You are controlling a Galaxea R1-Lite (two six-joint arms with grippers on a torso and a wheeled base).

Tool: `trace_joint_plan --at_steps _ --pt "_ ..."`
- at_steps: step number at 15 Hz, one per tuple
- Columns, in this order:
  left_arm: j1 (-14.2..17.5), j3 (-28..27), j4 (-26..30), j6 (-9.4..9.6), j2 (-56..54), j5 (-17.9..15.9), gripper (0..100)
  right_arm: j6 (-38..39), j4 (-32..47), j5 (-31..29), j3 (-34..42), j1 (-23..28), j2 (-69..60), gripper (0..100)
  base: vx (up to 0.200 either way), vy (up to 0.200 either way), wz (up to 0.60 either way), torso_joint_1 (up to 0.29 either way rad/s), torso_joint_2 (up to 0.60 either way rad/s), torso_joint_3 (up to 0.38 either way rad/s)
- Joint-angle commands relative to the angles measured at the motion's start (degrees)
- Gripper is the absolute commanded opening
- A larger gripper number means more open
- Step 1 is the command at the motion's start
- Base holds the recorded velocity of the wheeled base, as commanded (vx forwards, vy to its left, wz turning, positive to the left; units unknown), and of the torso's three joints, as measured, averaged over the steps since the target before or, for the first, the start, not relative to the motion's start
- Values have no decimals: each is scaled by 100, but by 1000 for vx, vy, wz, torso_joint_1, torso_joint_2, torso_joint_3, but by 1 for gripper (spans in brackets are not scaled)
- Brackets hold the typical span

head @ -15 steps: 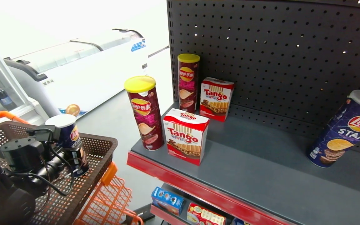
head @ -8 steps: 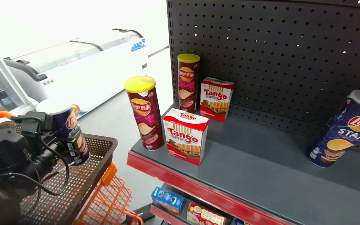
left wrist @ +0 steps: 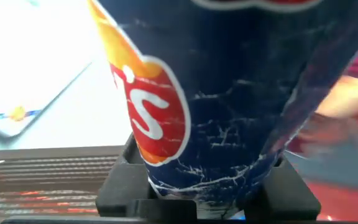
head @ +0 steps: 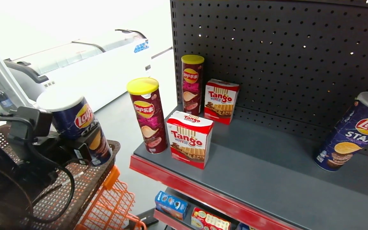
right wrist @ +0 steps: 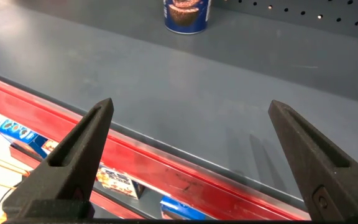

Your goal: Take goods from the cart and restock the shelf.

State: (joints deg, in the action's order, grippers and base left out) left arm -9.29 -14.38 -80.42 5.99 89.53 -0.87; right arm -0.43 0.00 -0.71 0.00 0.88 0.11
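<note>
My left gripper [head: 85,145] is shut on a dark blue chip can [head: 77,127] with a white lid, held upright above the brown cart basket [head: 110,150] at the left. The same chip can [left wrist: 229,106] fills the left wrist view, sitting between the black fingers [left wrist: 120,186]. On the grey shelf [head: 267,169] stand two maroon chip cans with yellow lids [head: 147,115] [head: 192,84] and two red-and-white wafer boxes [head: 190,139] [head: 220,100]. Another blue chip can [head: 351,132] leans against the pegboard at the right. My right gripper [right wrist: 191,162] hangs open in front of the shelf edge.
A black pegboard [head: 283,57] backs the shelf, whose front lip is red [head: 196,188]. An orange cart frame [head: 113,201] sits below the basket. Small boxes [head: 171,203] lie on the lower shelf. A white chest freezer [head: 85,70] stands beyond the aisle.
The left gripper has lifted the blue chip can up out of the cart basket and carried it a little toward the shelf. The shelf goods have not moved.
</note>
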Motion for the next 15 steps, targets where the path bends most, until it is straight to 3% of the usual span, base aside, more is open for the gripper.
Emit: trace_joint_plan --at_steps 1,5,7,9,10,14,15 --pt "-495 393 79 -18 -621 -36 0 -1 0 0 0 0 7 100 0 0 0 0 0 0" --pt "-1172 718 -97 -185 -805 -256 0 -1 0 0 0 0 7 100 0 0 0 0 0 0" --pt "-1216 806 -325 -291 -832 -915 0 -1 0 0 0 0 7 100 0 0 0 0 0 0" --pt "-1260 1078 -220 -309 -964 -1118 0 -1 0 0 0 0 7 100 0 0 0 0 0 0" --pt "-1427 1228 -88 -300 -1043 -1408 0 -1 0 0 0 0 7 100 0 0 0 0 0 0" --pt "-1717 1025 -35 -291 -999 -1487 0 -1 0 0 0 0 7 100 0 0 0 0 0 0" --pt "-2086 1069 -26 -300 -1025 -1487 0 -1 9 0 0 0 7 100 0 0 0 0 0 0"
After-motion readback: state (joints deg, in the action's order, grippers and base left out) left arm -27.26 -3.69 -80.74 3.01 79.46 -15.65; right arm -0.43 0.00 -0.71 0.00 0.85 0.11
